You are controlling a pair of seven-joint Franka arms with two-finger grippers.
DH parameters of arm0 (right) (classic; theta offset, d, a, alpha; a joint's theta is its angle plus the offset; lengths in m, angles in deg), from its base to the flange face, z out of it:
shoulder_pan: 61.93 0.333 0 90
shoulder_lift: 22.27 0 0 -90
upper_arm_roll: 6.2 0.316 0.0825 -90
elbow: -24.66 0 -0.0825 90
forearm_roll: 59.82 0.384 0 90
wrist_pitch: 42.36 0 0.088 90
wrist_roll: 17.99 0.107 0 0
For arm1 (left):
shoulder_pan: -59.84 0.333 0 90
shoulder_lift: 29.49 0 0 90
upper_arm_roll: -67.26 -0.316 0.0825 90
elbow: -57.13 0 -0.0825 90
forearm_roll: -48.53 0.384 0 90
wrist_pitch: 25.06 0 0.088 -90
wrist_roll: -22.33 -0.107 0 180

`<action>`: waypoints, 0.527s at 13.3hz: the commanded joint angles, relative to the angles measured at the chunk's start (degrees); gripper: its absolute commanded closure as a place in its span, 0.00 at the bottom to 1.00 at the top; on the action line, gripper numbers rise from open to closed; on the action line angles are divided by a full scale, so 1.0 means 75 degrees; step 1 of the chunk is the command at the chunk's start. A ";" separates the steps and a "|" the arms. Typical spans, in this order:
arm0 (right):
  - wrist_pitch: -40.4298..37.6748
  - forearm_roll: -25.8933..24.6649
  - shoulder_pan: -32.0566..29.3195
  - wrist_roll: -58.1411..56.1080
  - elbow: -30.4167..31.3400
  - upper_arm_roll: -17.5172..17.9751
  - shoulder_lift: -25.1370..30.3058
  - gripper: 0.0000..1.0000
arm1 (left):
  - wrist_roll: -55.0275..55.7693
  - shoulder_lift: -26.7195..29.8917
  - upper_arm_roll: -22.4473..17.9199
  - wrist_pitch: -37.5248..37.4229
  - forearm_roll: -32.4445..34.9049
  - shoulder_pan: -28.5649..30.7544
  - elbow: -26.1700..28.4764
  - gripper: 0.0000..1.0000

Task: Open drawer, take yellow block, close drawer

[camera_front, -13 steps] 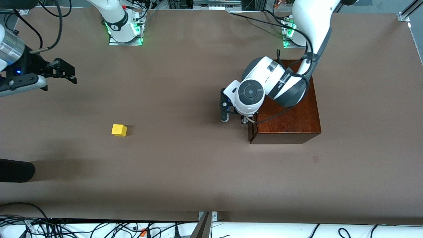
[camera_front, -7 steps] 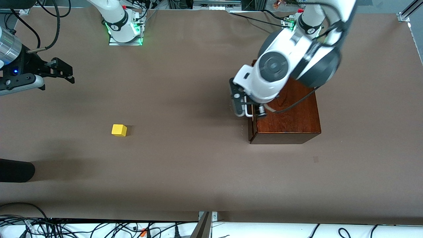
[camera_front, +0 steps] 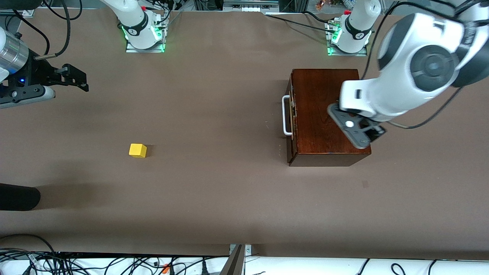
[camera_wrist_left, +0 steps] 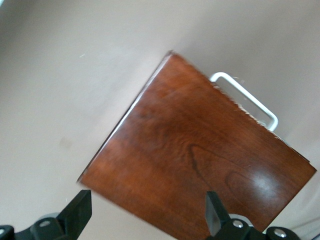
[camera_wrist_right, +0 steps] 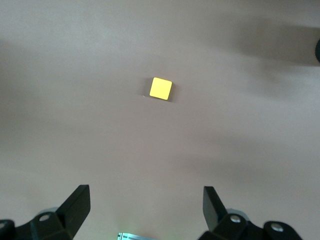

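Observation:
The dark wooden box [camera_front: 324, 114] stands toward the left arm's end of the table. Its drawer [camera_front: 292, 126] is pushed in, and the white bar handle [camera_front: 285, 114] faces the right arm's end. My left gripper [camera_front: 365, 135] hangs open over the box's top near its corner, holding nothing. In the left wrist view the box [camera_wrist_left: 200, 160] and handle [camera_wrist_left: 245, 97] lie below the left gripper [camera_wrist_left: 147, 212]. The yellow block [camera_front: 138, 150] rests on the bare table toward the right arm's end. My right gripper [camera_front: 78, 80] waits open above the table there. The right wrist view shows the block [camera_wrist_right: 161, 88] beneath the right gripper [camera_wrist_right: 146, 205].
A black rounded object [camera_front: 15, 196] juts in at the table's edge, nearer the front camera than the block. Cables [camera_front: 114, 263] run along the near edge. Both arm bases [camera_front: 143, 32] stand along the table's back edge.
My left gripper opened, let go of the drawer handle, rose and swung across the box top toward the left arm's end. The handle now shows in full. The right gripper barely shifted.

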 commanded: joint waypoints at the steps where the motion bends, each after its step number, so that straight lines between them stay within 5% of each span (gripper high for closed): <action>1: -0.0139 -0.0212 -0.0037 0.0125 -0.0215 0.0083 -0.0066 0.00 | 0.1185 0.0801 -0.0292 -0.0105 -0.0139 0.0156 0.0571 0.00; 7: -0.0104 -0.0223 -0.0025 0.0125 -0.0215 0.0095 -0.0066 0.00 | 0.4505 0.2220 -0.0364 0.1110 -0.0069 0.1082 0.2459 0.00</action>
